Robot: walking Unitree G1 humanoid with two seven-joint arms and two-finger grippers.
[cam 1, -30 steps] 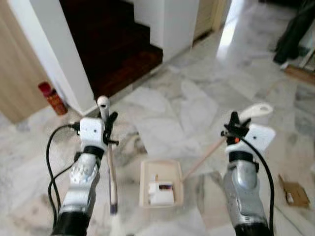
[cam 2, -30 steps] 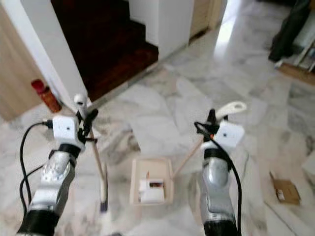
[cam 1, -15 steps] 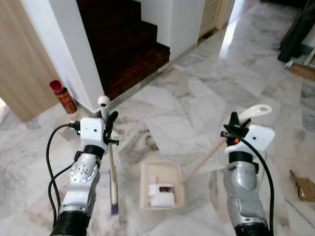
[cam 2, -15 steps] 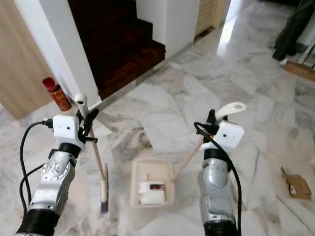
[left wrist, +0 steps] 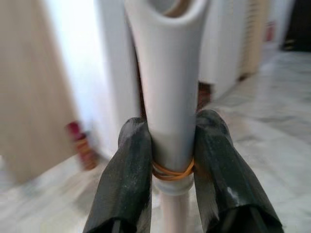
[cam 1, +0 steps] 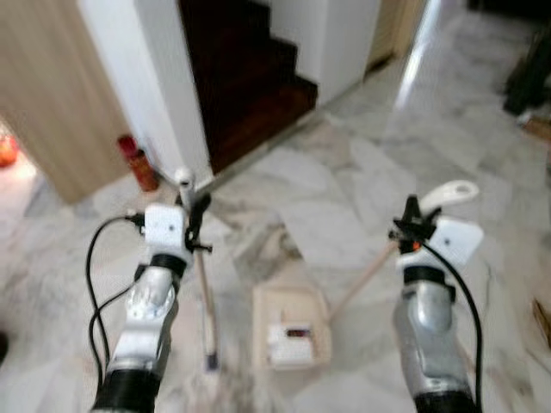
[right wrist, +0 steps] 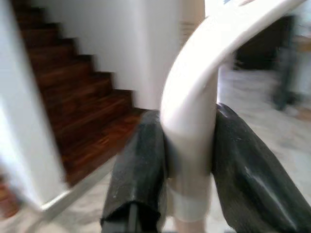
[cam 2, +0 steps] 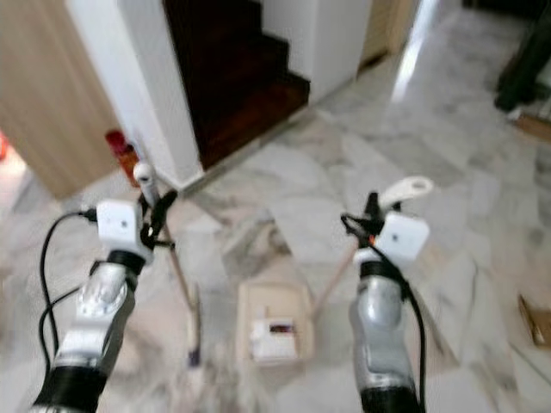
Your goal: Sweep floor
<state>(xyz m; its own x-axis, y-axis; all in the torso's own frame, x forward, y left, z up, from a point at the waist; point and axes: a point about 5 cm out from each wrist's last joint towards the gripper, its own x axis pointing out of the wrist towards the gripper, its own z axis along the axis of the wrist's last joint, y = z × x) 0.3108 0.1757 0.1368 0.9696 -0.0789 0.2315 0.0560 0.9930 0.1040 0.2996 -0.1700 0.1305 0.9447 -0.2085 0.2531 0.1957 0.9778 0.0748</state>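
Note:
My left gripper [cam 1: 191,217] is shut on the white top of a broom handle [cam 1: 204,292]; its brush end [cam 1: 211,360] hangs near the marble floor [cam 1: 327,185]. The left wrist view shows both black fingers [left wrist: 129,174] clamped on that white handle [left wrist: 167,92]. My right gripper [cam 1: 411,225] is shut on the white curved grip [cam 1: 448,193] of a long-handled dustpan [cam 1: 293,327], which rests on the floor between my arms with a small white box [cam 1: 289,342] inside it. In the right wrist view the fingers [right wrist: 143,170] pinch the grip [right wrist: 194,107].
A dark wooden staircase [cam 1: 245,77] rises ahead beside a white wall [cam 1: 151,95]. A red spray can [cam 1: 138,162] stands at the wall's foot next to a wooden panel [cam 1: 52,95]. A cardboard scrap [cam 2: 535,318] lies at far right.
The whole picture has shifted right, so the camera has turned left; the staircase and red can sit further right. Both grippers keep the same hold on broom and dustpan.

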